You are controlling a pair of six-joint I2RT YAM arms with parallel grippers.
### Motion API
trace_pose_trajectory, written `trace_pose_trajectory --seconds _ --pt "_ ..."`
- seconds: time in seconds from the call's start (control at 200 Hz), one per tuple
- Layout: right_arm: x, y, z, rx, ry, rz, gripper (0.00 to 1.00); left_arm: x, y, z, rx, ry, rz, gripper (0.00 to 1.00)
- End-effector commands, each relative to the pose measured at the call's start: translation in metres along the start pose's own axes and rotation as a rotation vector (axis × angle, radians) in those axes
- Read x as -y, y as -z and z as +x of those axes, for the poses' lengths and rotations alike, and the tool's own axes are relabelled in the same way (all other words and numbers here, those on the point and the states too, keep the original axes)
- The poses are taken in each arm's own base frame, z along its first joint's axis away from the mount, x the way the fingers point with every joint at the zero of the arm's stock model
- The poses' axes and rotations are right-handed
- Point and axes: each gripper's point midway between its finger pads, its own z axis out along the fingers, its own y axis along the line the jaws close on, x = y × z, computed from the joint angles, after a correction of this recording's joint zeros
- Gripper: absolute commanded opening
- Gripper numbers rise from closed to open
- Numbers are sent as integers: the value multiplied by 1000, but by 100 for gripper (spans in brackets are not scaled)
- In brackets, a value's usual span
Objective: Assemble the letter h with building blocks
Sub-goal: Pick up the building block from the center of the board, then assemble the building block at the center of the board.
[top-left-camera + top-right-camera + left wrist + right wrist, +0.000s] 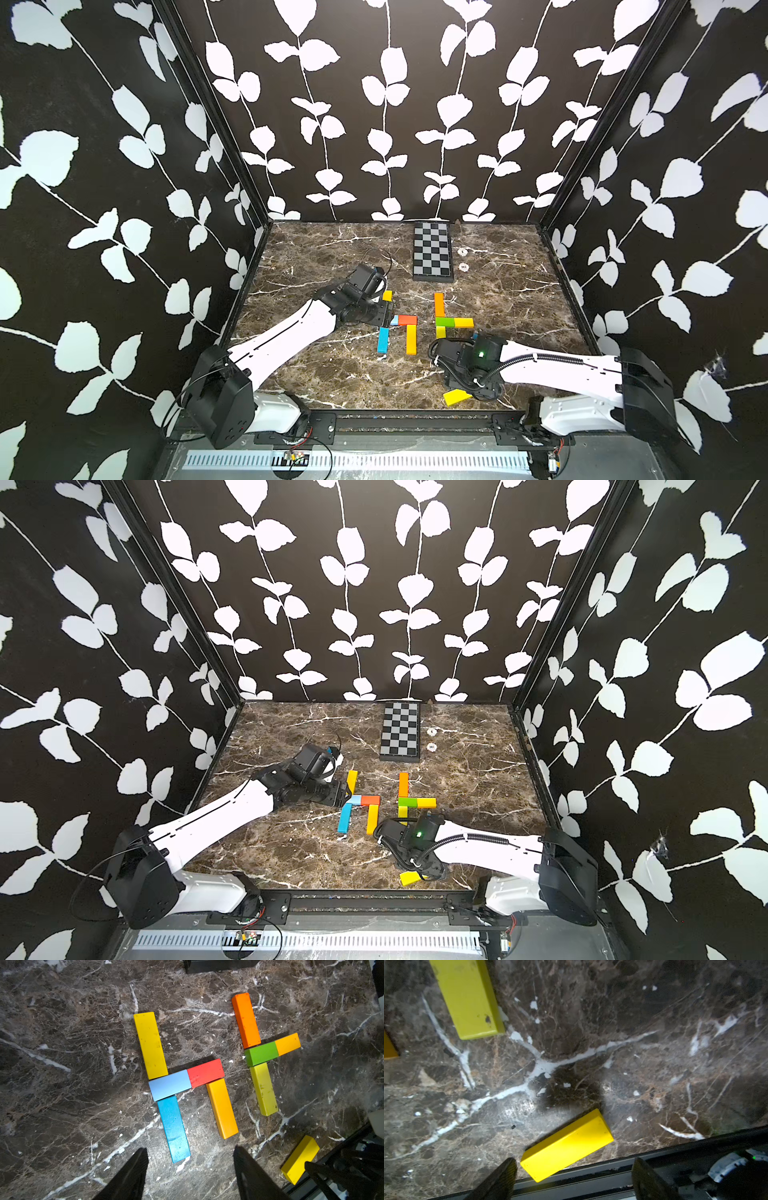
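Observation:
Two groups of building blocks lie flat on the marble. One joins a yellow block (150, 1045), a light blue (169, 1084), a red-orange (205, 1072), a blue (173, 1128) and an orange-yellow (222, 1108). The other joins an orange block (439, 304), a green (444, 322), an orange-yellow (463, 322) and a yellow-green (264, 1088). A loose yellow block (566, 1145) lies slanted at the table's front edge. My right gripper (574, 1160) hangs open over it, one finger on each side and neither touching. My left gripper (190, 1149) is open and empty by the blue block's end.
A black-and-grey checkered board (432, 253) lies at the back of the marble table (332, 374), with two small white discs (462, 259) beside it. A black rail (591, 1180) runs along the front edge under the right gripper. Patterned walls close in three sides.

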Motion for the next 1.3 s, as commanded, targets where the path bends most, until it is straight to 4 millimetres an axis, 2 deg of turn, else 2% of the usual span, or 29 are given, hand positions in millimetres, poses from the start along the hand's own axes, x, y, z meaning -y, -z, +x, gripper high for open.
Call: trace_pose_trajectory --seconds 0.0,0.225,0.405,0.55,0.675,0.795,0.9,0.965,1.035,1.16,1.295 --pt "2 -11 10 -41 -156 11 84 4 0 -1 -2 -23 19 68" --pt "11 -19 20 -50 -210 29 80 4 -1 0 -10 -37 17 67" --pt "5 -35 20 -64 -228 -1 77 0 -4 5 -19 -32 4 67" --pt "3 -43 20 -80 -226 -2 70 -2 -4 8 -22 -29 1 67" --pt "6 -47 17 -73 -234 -1 57 -3 -3 7 -18 -32 -6 67" --pt "7 -52 12 -65 -247 -9 31 -3 -5 7 -18 -26 -5 66" --pt "8 -54 3 -60 -239 -25 17 -3 -7 8 -23 -23 -5 66" --pt "9 -52 -6 -72 -204 -39 14 -2 -6 7 -20 -24 -4 66" --pt "17 -43 -21 -81 -129 -20 2 -2 -4 6 -19 -20 -3 66" --pt "43 -27 -47 -120 13 56 2 1 1 2 -7 -4 6 66" --pt "48 -22 -70 -163 169 98 1 1 2 -1 1 19 3 66"
